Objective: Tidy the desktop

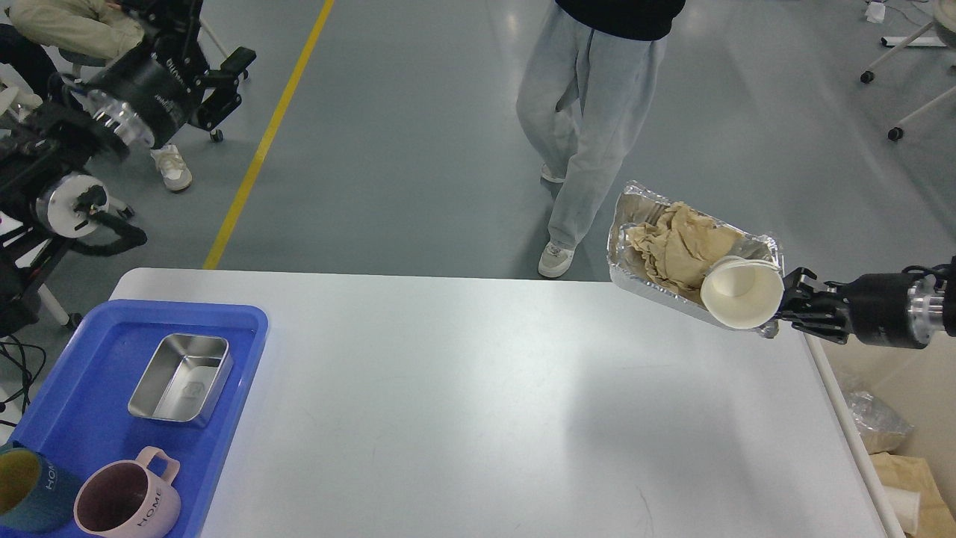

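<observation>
Spreading across the lower view, the desktop [478, 418] carries a blue tray [82, 388] at eight o'clock. At three o'clock my right gripper [788, 305] grasps a tilted foil tray [635, 258] – crumpled paper [676, 246] and paper cup [739, 293] inside. At ten o'clock my left gripper [224, 78] hangs with fingers spread.

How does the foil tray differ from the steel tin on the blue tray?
The foil tray is crinkled, tilted in the air, gripped by the right gripper, and holds crumpled brown paper and a white paper cup. The steel tin is smooth, empty and lies flat on the blue tray. Both are silvery rectangular containers.
</observation>
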Controlling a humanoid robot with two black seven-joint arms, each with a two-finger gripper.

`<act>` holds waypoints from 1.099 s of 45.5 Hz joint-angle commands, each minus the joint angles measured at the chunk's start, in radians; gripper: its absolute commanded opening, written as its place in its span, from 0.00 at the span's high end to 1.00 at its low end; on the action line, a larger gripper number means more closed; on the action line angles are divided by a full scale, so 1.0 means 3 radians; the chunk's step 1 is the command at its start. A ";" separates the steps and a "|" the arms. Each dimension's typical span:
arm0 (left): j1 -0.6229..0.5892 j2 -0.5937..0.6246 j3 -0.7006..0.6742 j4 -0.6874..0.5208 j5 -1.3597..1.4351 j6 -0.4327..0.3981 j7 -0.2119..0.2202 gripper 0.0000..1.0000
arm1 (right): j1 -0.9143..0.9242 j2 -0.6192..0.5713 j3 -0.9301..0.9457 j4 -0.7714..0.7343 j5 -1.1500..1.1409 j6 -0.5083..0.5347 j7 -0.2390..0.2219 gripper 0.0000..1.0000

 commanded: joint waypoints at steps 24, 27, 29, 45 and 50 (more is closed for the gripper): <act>0.0815 -0.0053 -0.0990 0.0362 -0.0416 0.0011 -0.0004 0.04 | -0.1626 -0.0398 0.0061 -0.0649 0.1518 -0.0713 0.0008 1.00; 0.0820 -0.0058 -0.0990 0.0392 -0.0473 0.0011 -0.0004 0.04 | -0.1770 -0.0383 0.0061 -0.0690 0.1708 -0.0759 0.0008 1.00; 0.0830 -0.0058 -0.0990 0.0413 -0.0493 0.0017 -0.0004 0.04 | -0.1836 -0.0378 0.0067 -0.0700 0.1810 -0.0784 0.0008 1.00; 0.0830 -0.0115 -0.1046 0.0485 -0.0498 0.0027 -0.0004 0.04 | -0.2072 -0.0260 0.0067 -0.0792 0.2215 -0.0978 -0.0013 1.00; 0.0830 -0.0115 -0.1046 0.0485 -0.0498 0.0027 -0.0004 0.04 | -0.2082 -0.0245 0.0067 -0.0797 0.2230 -0.1086 -0.0013 0.62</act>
